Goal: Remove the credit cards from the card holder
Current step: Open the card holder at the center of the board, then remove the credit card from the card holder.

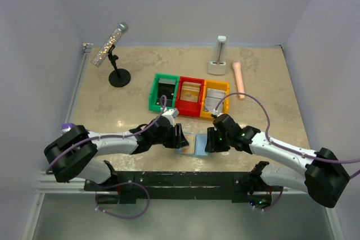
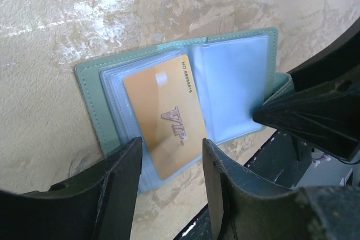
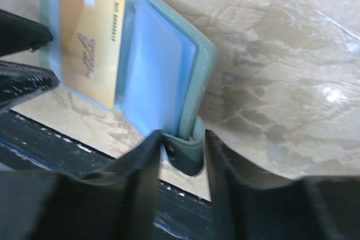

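Note:
The card holder lies open on the table near the front edge, between my two grippers. In the left wrist view its grey-green cover frames pale blue pockets. A gold credit card marked VIP lies in the left panel. My left gripper is open, its fingers either side of the card's near end and just above it. My right gripper is open too, straddling the holder's snap tab. Its left finger touches the tab. The same card shows in the right wrist view.
Green, red and yellow bins stand in a row behind the holder. A microphone on a stand is at the back left. A white metronome and a pink cylinder are at the back right. A black rail runs just in front.

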{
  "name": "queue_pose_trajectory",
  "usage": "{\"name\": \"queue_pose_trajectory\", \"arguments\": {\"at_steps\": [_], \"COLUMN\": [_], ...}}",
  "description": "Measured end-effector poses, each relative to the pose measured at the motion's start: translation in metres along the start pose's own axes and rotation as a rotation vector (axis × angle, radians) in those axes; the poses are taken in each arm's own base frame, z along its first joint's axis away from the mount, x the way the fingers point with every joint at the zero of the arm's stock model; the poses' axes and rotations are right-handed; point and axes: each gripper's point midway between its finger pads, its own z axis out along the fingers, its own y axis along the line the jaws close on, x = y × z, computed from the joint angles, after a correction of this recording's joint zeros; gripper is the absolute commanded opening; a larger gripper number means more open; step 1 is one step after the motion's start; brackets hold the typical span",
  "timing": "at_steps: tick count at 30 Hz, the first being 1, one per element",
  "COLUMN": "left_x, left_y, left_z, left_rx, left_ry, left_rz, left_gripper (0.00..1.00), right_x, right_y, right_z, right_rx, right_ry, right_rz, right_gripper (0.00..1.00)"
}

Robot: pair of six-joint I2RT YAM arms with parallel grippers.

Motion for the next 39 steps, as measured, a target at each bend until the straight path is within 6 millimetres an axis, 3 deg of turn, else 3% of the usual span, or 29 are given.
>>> {"name": "queue_pose_trajectory", "arguments": {"at_steps": [5,11,14,16,19,28,33,38,39], "left_x": [0.001,0.001,0.004,0.007,0.010,0.005,0.003,-0.003,-0.003], "left_y": [0.003,0.007,0.010,0.013,0.016,0.010,0.011,0.008,0.008], "left_z": [0.001,0.000,-0.003,-0.004,-0.004,-0.008,-0.010,-0.009,-0.008], "left_rx": [-0.013,-0.016,-0.022,-0.025,-0.027,-0.002,-0.015,-0.022,-0.021], "left_ry": [0.001,-0.004,-0.007,-0.005,-0.003,-0.026,-0.030,-0.038,-0.038], "left_rz": [-0.001,-0.004,-0.006,-0.013,-0.022,-0.024,-0.012,0.011,0.011], "left_gripper": [0.50,0.49,0.48,0.47,0.47,0.45,0.45,0.43,0.42], "right_x": [0.002,-0.024,-0.040,-0.043,-0.044,-0.049,-0.047,-0.038,-0.036], "right_y": [-0.011,-0.002,0.016,0.026,0.041,0.075,0.077,0.071,0.069], "right_z": [-0.014,-0.056,-0.078,-0.082,-0.074,-0.026,-0.002,0.011,0.013], "right_rx": [0.044,0.041,-0.037,-0.085,-0.145,-0.252,-0.248,-0.225,-0.224], "right_ry": [-0.013,-0.117,-0.192,-0.207,-0.175,-0.072,-0.030,0.012,0.015], "right_rz": [-0.017,-0.064,-0.089,-0.095,-0.091,-0.055,-0.039,-0.022,-0.019], "right_gripper": [0.51,0.37,0.11,0.00,0.00,0.00,0.12,0.52,0.53]}}
